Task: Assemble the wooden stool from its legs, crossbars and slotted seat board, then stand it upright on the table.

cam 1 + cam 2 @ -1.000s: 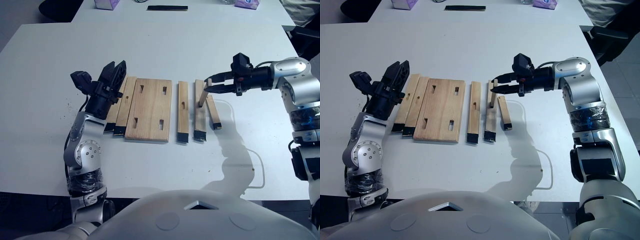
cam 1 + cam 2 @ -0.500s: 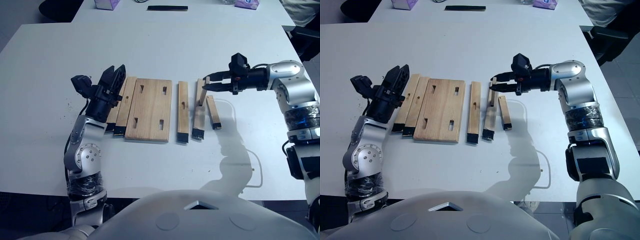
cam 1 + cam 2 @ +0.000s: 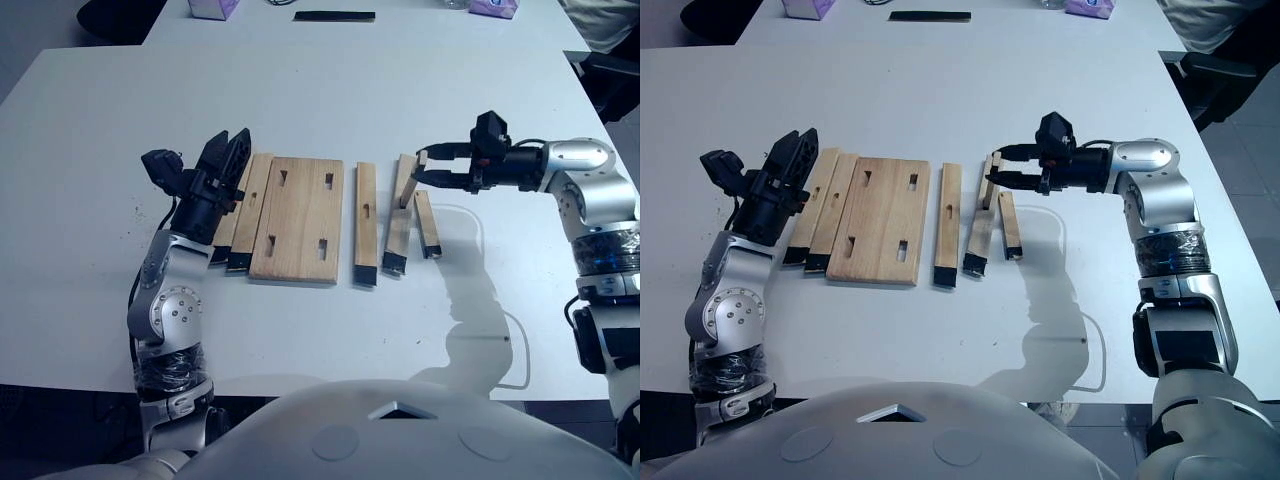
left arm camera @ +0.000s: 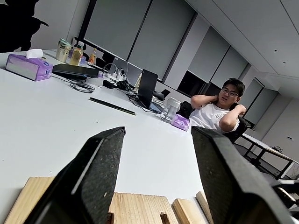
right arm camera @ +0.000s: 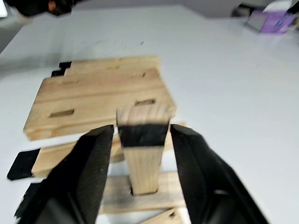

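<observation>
Two fingers of the right gripper are loose around the top of a crossbar. The crossbar stands almost upright, leaning a little, on a slotted leg that lies flat to the right of the seat board. The head views give the layout but little of the joint. The right wrist view gives the detail: the upper end is black, a finger stands loose on each side of it, and the lower end sits in a dark slot of the wood beneath. Past it that view takes in the board's slots and the black feet of the farther pieces.

The left gripper is released, its fingers wide apart with nothing between them. It hovers over the two legs lying just left of the board. The left wrist view looks out through that gap, with the far ends of the wood just under it.

A third leg lies between the board and the slotted leg. A short piece lies just right of the slotted leg, its black end toward the robot.

All of it rests on a white table with a few dark specks near its left side. Beyond is a second table with a black strip and a purple tissue box. The left wrist view opens onto the room: an open laptop, bottles and a wall of dark panels.
</observation>
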Robot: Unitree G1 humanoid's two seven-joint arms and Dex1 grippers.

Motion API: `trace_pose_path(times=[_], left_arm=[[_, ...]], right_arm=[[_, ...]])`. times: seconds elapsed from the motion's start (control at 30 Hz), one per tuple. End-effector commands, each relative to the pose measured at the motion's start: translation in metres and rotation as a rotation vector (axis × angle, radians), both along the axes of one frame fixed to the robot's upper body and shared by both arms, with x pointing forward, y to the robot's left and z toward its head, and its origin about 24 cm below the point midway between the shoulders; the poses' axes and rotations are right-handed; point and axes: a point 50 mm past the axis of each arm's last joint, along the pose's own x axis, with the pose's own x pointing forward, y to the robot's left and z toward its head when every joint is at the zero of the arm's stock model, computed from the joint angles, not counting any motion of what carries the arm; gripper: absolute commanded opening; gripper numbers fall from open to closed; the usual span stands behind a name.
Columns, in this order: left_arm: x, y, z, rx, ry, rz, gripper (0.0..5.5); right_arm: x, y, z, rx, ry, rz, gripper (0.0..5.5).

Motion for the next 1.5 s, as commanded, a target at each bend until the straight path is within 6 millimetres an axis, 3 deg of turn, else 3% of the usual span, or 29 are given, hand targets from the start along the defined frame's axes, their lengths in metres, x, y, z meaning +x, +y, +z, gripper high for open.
trace_pose_path(times=[0.03,0.1,0.23,0.33,0.47,0.57,0.87,0.97,1.07,1.13,1.2,1.4,1.47,1.5], left_arm=[[0.000,-0.001,-0.003,-0.010,0.002,0.012,2.61],[-0.001,-0.001,-0.003,-0.014,0.000,0.021,2.61],[-0.002,-0.001,-0.003,-0.017,-0.001,0.023,2.61],[0.000,-0.003,-0.003,-0.019,-0.003,0.019,2.61],[0.004,-0.005,-0.003,-0.023,-0.006,0.008,2.61],[0.005,-0.006,-0.004,-0.020,-0.003,-0.003,2.61],[0.007,0.004,-0.003,-0.014,-0.006,0.032,2.61],[0.009,0.005,-0.002,-0.011,-0.008,0.032,2.61],[0.010,0.003,-0.003,-0.013,-0.006,0.028,2.61],[0.010,0.002,-0.004,-0.015,-0.005,0.024,2.61],[0.009,0.003,-0.005,-0.016,-0.003,0.025,2.61],[0.005,0.007,-0.004,-0.029,-0.015,0.064,2.61],[0.003,0.008,-0.004,-0.042,-0.023,0.084,2.61],[0.000,0.008,-0.004,-0.051,-0.026,0.101,2.61]], right_arm=[[-0.011,-0.008,0.004,-0.039,-0.013,-0.045,2.51],[-0.008,-0.008,0.017,-0.003,-0.051,-0.080,2.51],[-0.004,0.012,0.059,0.183,-0.111,-0.063,2.51],[0.000,0.033,0.065,0.261,-0.105,-0.052,2.51],[0.014,0.052,0.036,0.265,-0.061,-0.143,2.51],[0.016,0.054,0.019,0.266,-0.033,-0.188,2.51],[0.014,0.053,0.045,0.431,-0.060,-0.216,2.51],[0.010,0.057,0.021,0.369,-0.007,-0.235,2.51],[0.007,0.061,-0.021,0.228,0.059,-0.276,2.51],[0.005,0.061,-0.028,0.227,0.072,-0.282,2.51],[0.006,0.062,-0.014,0.290,0.043,-0.274,2.51],[0.003,0.059,0.078,0.579,-0.089,-0.255,2.51],[-0.008,0.058,0.084,0.557,-0.072,-0.227,2.51],[-0.017,0.059,0.073,0.482,-0.048,-0.198,2.51]])
